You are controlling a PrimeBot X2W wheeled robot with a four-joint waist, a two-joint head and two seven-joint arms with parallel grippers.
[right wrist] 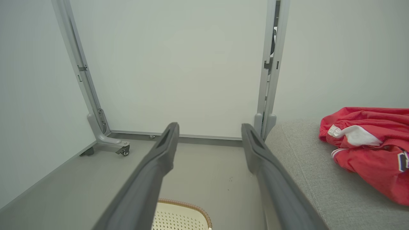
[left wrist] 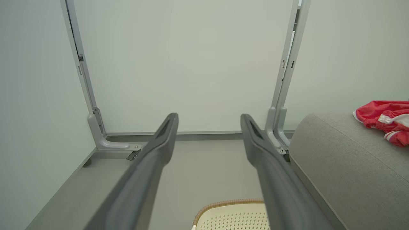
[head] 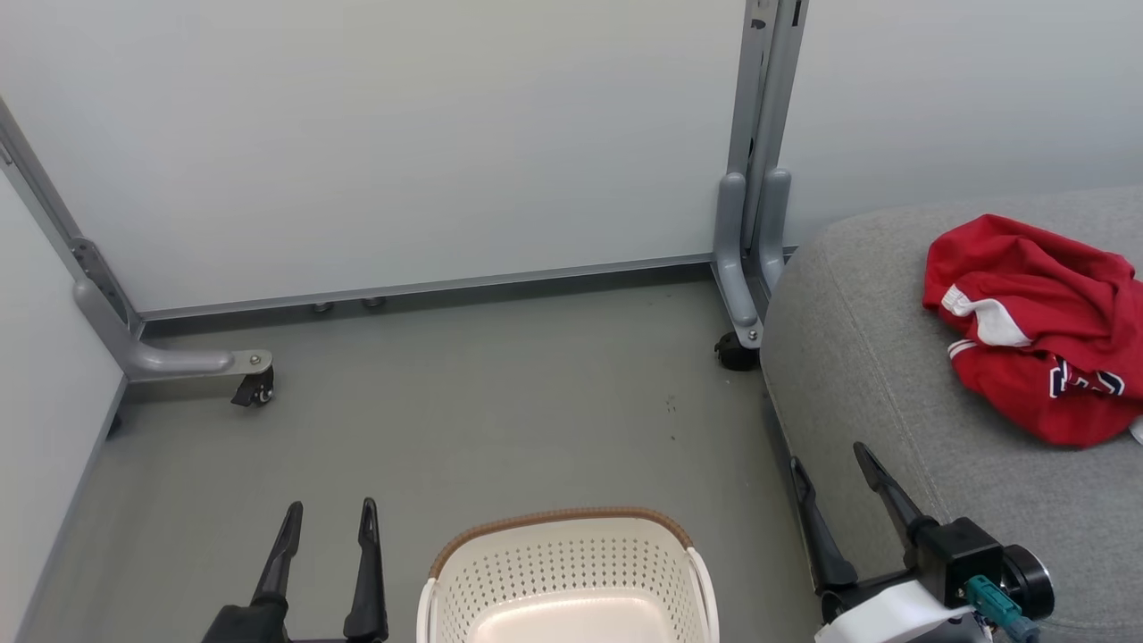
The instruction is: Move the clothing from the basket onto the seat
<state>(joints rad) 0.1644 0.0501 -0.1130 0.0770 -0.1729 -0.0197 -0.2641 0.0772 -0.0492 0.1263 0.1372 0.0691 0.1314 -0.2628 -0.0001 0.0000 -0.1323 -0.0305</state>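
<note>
Nearest us in the head view, the basket (head: 563, 520) sits on the floor between our grippers, and what we see of its inside holds no garment. Our left gripper (head: 330, 505) and right gripper (head: 830, 457) both stand parted, grasping nothing. The red clothing (head: 1036, 330) lies crumpled on the grey seat (head: 857, 357), well apart from the basket.

In the left wrist view the fingers (left wrist: 159, 143) spread wide above the floor.

The right wrist view shows the same wide gap, with the clothing on the seat to its right. We judge the clothing light, limp and soft, best pinched at a raised fold.
</note>
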